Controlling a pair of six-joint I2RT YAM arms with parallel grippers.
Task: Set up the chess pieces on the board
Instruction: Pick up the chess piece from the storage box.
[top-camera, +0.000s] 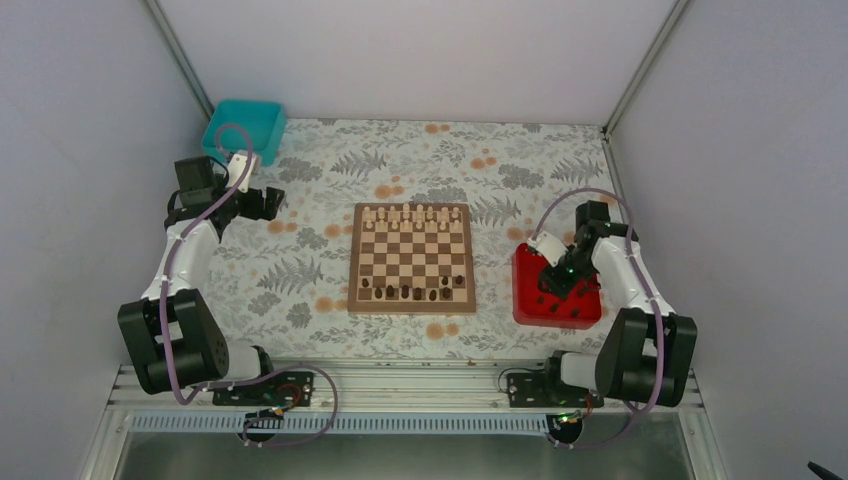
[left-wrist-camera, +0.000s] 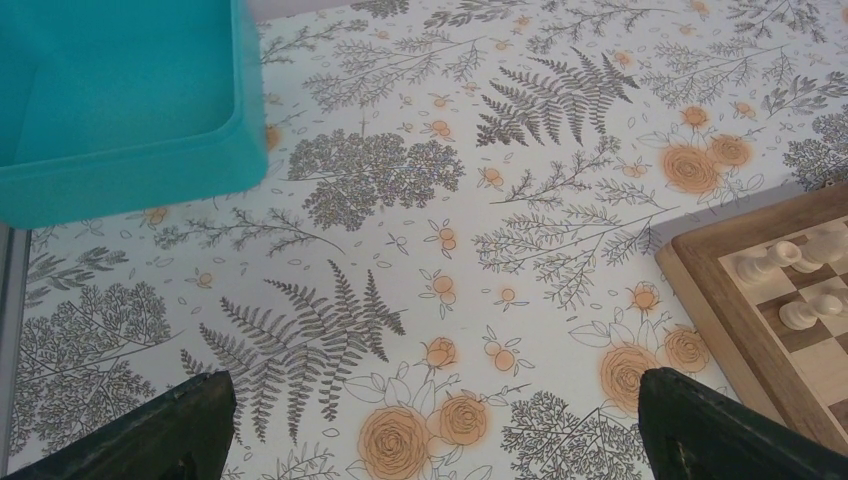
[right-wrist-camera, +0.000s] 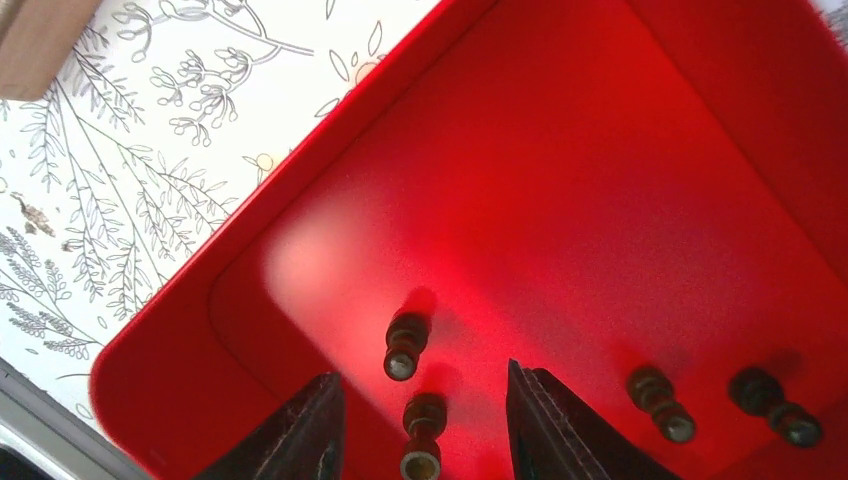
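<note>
Upper left of the top view: teal bin on the cloth, well apart from the work.
Left gripper: jaws wide apart with nothing between them. It hangs over bare cloth between bin and board, out of the way.
Board: centre of the top view. Pale pieces line its far rows, and dark pieces partly fill the near rows.
Tray: red, right of the board, with a strip of cloth between them. Four loose dark pieces show in it in the right wrist view.
Right gripper: still above the pieces in the tray, jaws parted and gripping nothing, one finger on either side of the target piece.
Target piece: lower middle of the wrist view, with a gap to each finger.
Step in hand: probably the pick of this piece.
Doing it well: centre the jaws on the piece, go low enough to catch its body, close gently since it is tiny and may tip or squirt out, then lift straight up.
In the way: a neighbour piece stands just beyond the fingertips, and the tray wall runs near the finger on the left of the wrist view. Dark pieces already standing crowd the board's near rows.
</note>
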